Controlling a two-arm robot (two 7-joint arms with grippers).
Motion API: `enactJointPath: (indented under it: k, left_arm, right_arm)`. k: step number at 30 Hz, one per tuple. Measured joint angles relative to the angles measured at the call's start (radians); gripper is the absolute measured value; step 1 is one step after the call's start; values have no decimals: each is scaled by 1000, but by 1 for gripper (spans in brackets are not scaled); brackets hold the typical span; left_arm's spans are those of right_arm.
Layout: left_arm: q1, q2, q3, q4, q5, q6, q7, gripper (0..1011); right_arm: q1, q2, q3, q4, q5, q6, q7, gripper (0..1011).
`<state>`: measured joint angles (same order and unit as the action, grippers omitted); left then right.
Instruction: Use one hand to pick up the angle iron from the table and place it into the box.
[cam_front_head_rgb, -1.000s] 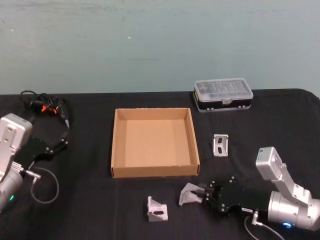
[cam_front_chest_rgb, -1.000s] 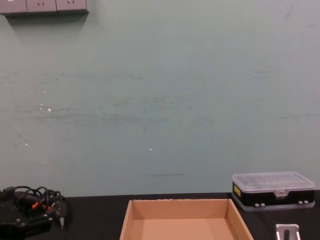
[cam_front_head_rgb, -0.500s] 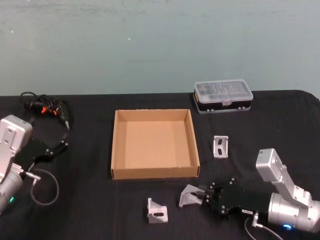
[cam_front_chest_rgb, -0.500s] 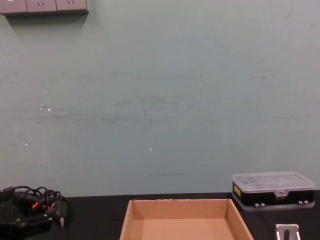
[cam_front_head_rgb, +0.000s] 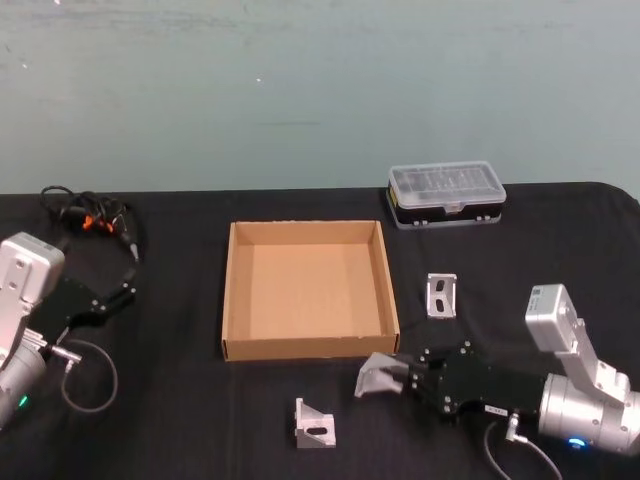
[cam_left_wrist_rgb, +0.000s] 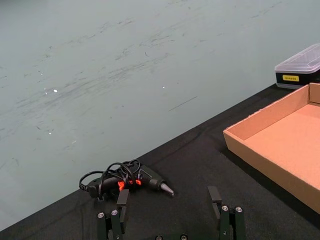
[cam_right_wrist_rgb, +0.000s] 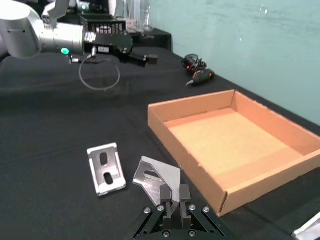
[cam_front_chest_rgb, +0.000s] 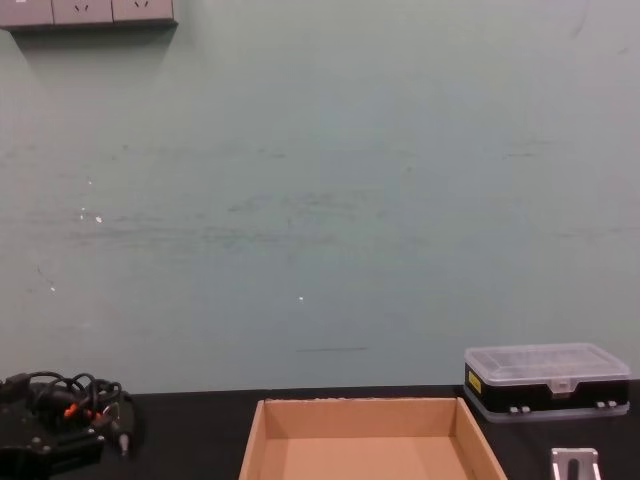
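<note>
There's one box, in the middle of the one counter. Angle irons, three: first iron off the box's front right corner, second iron near the counter's front edge, third iron in the right gripper. One clear-lidded case at the back edge. One glue gun, back left corner. And two grippers: left gripper, right gripper.
</note>
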<state>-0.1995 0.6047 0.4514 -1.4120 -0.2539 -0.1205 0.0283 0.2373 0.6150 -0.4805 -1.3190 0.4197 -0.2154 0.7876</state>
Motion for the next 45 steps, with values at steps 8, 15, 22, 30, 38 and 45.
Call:
enactJointPath:
  k: [8, 15, 22, 30, 38, 45]
  left_arm:
    - [0, 0, 0, 0, 0, 0, 0, 1000]
    - [0, 0, 0, 0, 0, 0, 0, 1000]
    - [0, 0, 0, 0, 0, 0, 0, 1000]
    - [0, 0, 0, 0, 0, 0, 0, 1000]
    - [0, 0, 0, 0, 0, 0, 0, 1000]
    - [0, 0, 0, 0, 0, 0, 0, 1000]
  right_arm:
    - [25, -18, 14, 1, 12, -8, -12, 110]
    - [61, -43, 19, 24, 0, -11, -39, 110]
    - [115, -79, 11, 67, -41, 8, -77, 110]
    - [172, -121, -4, 123, -81, 21, -97, 110]
    - [230, -171, -29, 208, -113, 31, -96, 110]
    - [268, -205, -43, 274, -131, 32, -93, 110]
